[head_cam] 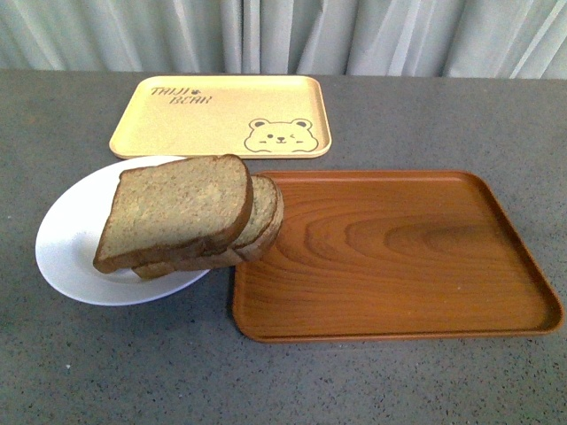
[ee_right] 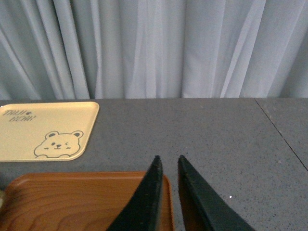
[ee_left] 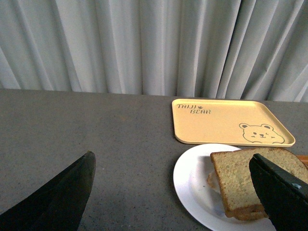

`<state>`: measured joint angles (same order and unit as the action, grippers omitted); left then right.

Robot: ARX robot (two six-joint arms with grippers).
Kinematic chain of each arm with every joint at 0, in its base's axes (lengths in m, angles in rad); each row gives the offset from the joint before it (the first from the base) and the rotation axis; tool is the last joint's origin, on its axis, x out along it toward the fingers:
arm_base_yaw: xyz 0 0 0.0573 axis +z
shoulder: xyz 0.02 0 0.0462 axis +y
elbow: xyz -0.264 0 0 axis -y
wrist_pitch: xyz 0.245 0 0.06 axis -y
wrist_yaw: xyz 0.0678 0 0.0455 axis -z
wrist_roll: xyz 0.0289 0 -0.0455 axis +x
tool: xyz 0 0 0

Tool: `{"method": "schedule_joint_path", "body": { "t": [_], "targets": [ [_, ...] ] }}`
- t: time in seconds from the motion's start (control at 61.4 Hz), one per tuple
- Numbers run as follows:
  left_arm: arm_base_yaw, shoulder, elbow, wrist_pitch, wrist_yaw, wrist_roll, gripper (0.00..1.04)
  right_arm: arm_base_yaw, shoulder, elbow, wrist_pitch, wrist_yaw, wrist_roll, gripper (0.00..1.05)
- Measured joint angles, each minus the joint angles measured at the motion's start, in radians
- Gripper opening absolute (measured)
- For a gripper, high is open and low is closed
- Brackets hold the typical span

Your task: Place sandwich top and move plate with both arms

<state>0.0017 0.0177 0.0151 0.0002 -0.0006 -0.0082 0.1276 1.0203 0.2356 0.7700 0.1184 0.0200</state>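
The sandwich top (head_cam: 173, 212) lies uppermost on a stack of bread slices on the white plate (head_cam: 66, 239), just beside the wooden tray (head_cam: 399, 257). In the left wrist view the left gripper (ee_left: 172, 159) is spread wide and empty, with the slice close to one finger (ee_left: 281, 192). The right gripper (ee_right: 168, 159) is nearly closed on nothing, over the wooden tray's far edge, apart from the bread.

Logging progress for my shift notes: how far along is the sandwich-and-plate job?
Looks done: the sandwich top lies on the stacked slices on the plate. In hand: nothing; the left gripper is open near the plate, the right gripper shut and empty by the wooden tray. Left: the two-arm plate move; the plate sits on the table, ungripped.
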Motion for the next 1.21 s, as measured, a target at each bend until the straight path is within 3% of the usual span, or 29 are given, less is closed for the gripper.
{"method": "schedule_joint_path", "body": {
  "t": [0.049, 0.244, 0.31, 0.489, 0.521, 0.554, 0.619, 0.701, 0.945, 1.206],
  "targets": [
    [0.000, 0.000, 0.000, 0.000, 0.000, 0.000, 0.96, -0.008, -0.034, -0.021, -0.003, -0.010, -0.012, 0.02],
    [0.000, 0.000, 0.000, 0.000, 0.000, 0.000, 0.96, -0.046, -0.145, -0.099, -0.045, -0.040, -0.013, 0.02],
    [0.000, 0.000, 0.000, 0.000, 0.000, 0.000, 0.96, -0.095, -0.190, -0.120, -0.068, -0.110, -0.014, 0.02],
    [0.000, 0.000, 0.000, 0.000, 0.002, 0.000, 0.96, -0.124, -0.301, -0.163, -0.135, -0.119, -0.014, 0.02],
    [0.020, 0.022, 0.014, -0.043, 0.081, -0.042, 0.96, -0.124, -0.319, -0.169, -0.148, -0.119, -0.014, 0.02],
    [0.051, 0.089, 0.059, -0.143, 0.236, -0.128, 0.96, -0.125, -0.344, -0.176, -0.166, -0.116, -0.014, 0.02],
    [0.041, 0.253, 0.106, -0.148, 0.396, -0.269, 0.96, -0.127, -0.377, -0.185, -0.189, -0.120, -0.014, 0.02],
    [-0.006, 0.482, 0.141, 0.021, 0.447, -0.459, 0.96, -0.127, -0.397, -0.213, -0.164, -0.119, -0.014, 0.02],
    [0.011, 1.128, 0.258, 0.529, 0.395, -0.681, 0.96, -0.127, -0.530, -0.214, -0.284, -0.119, -0.014, 0.02],
    [0.068, 1.625, 0.325, 0.790, 0.320, -0.805, 0.96, -0.127, -0.672, -0.214, -0.422, -0.119, -0.014, 0.02]
  ]
}}
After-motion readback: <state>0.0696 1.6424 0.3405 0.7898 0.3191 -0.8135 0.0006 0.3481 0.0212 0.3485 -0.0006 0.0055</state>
